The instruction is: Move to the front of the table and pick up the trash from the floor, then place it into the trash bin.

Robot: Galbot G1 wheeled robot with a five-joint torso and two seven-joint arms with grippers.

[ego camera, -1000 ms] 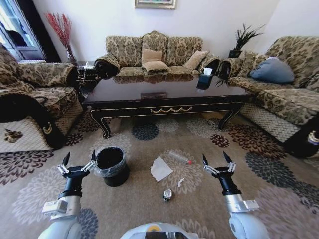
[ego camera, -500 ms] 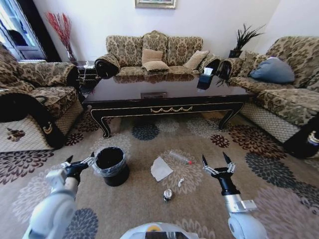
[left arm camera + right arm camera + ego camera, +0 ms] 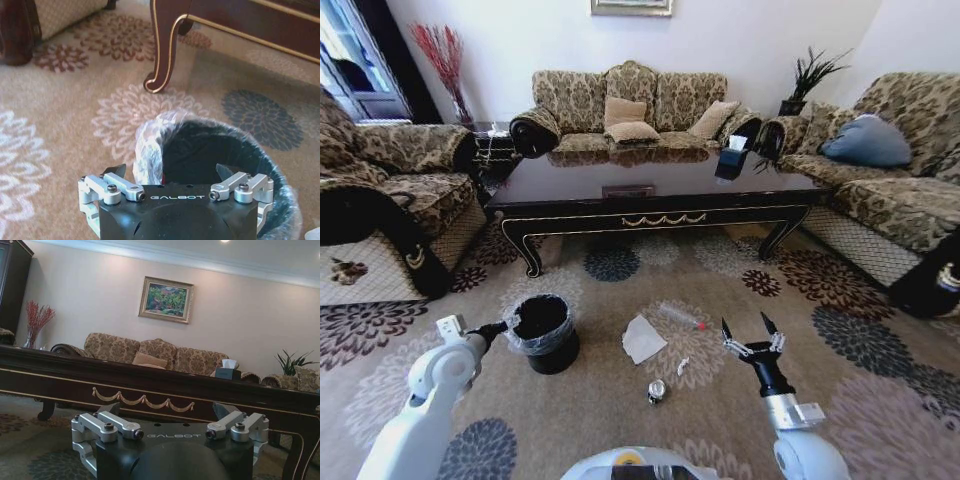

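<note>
The floor (image 3: 880,370) is beige carpet with round floral medallions, ringed by patterned sofas (image 3: 630,105); the table (image 3: 650,195), dark and glossy with a gold scroll on its apron, stands far centre, a tissue box (image 3: 732,160) on its right end. The bin (image 3: 542,333), black with a crinkled clear liner, sits on the carpet near the table's left leg. The trash lies right of the bin: the white paper (image 3: 642,340) nearest it, the bottle (image 3: 682,317) with its red cap just beyond toward the table, the can (image 3: 657,391) closest to the robot; a small white scrap (image 3: 682,367) lies right of the paper and can. The left gripper (image 3: 504,328) reaches to the bin's left rim, and in the left wrist view its jaws are spread apart over the bin's mouth; the right gripper (image 3: 751,332) hovers right of the trash, its jaws spread wide and holding nothing. "GALBOT" is printed on each gripper body in the wrist views.
</note>
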